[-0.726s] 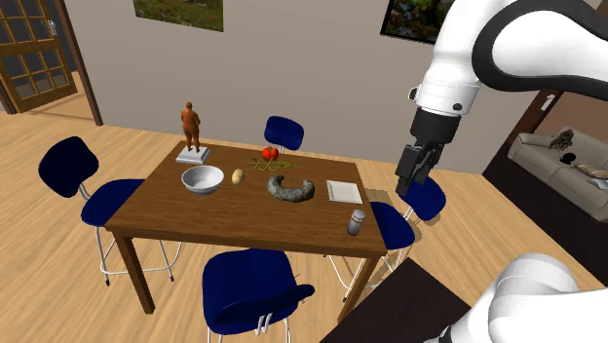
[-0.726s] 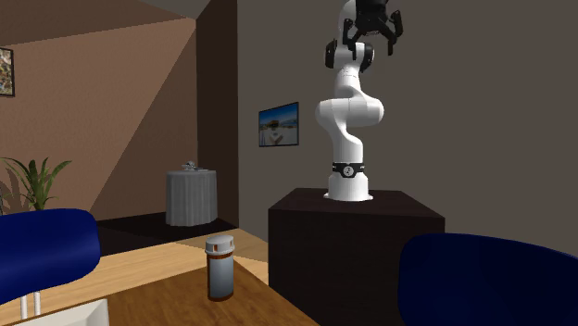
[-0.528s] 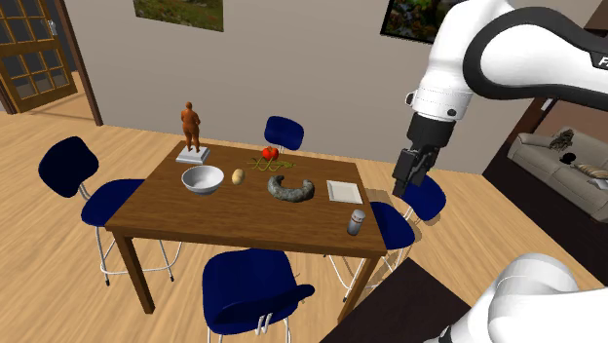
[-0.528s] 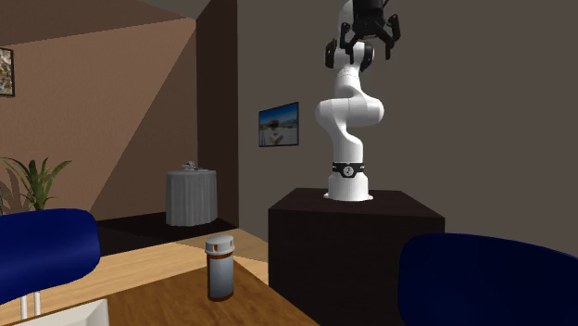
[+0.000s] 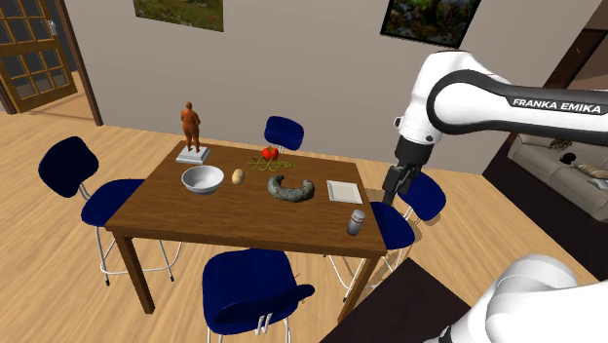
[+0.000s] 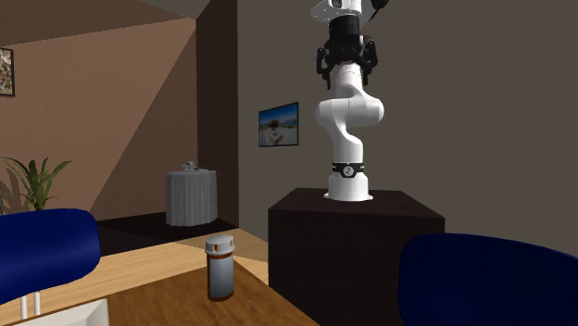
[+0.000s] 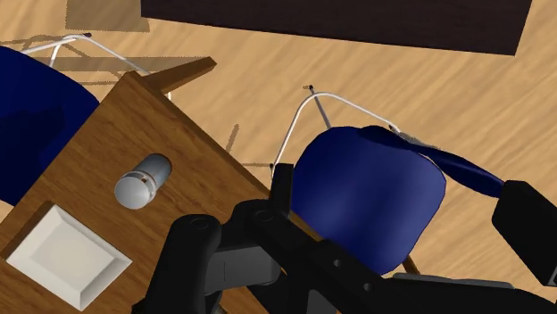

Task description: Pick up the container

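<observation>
Gripper (image 5: 393, 185), jaws spread, hangs off the table (image 5: 244, 219) at the shoulder view's right; wrist view looks down on the container (image 7: 143, 178) cap.

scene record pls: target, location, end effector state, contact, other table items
target: grey lidded container, upright
location: table corner nearest the stand, beside white square plate
end effector: open, off the table's edge, over a blue chair
contact: none, container untouched
other items: white bowl, brown figurine, grey curved object
</observation>
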You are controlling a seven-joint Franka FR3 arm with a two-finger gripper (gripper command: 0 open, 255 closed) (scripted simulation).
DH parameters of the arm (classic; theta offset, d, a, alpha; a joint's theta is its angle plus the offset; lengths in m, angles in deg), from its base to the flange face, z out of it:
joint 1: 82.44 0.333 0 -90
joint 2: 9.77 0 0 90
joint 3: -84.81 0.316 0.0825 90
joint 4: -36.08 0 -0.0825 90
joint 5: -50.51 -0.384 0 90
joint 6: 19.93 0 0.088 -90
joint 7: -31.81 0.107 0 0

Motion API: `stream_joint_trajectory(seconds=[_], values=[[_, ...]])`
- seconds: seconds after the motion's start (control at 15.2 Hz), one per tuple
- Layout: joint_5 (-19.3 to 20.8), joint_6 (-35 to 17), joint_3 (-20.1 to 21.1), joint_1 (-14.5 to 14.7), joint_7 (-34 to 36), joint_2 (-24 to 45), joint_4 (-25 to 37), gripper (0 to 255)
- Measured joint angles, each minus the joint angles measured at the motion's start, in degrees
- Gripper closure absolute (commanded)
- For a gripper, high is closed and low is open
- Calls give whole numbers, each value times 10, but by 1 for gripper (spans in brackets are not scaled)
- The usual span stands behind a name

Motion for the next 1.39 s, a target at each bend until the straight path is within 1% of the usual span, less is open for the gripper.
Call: stream_joint_trajectory(seconds=[0.4, 0.73, 0.99, 1.12, 1.39], values=[[26, -114, -45, -19, -55, 76, -33, 0], [37, -203, -82, -32, -102, 155, -39, 0], [31, -283, -110, -36, -143, 243, -27, 0], [24, -315, -124, -39, -167, 283, -18, 0], [-6, -374, -147, -44, -222, 373, 14, 0]])
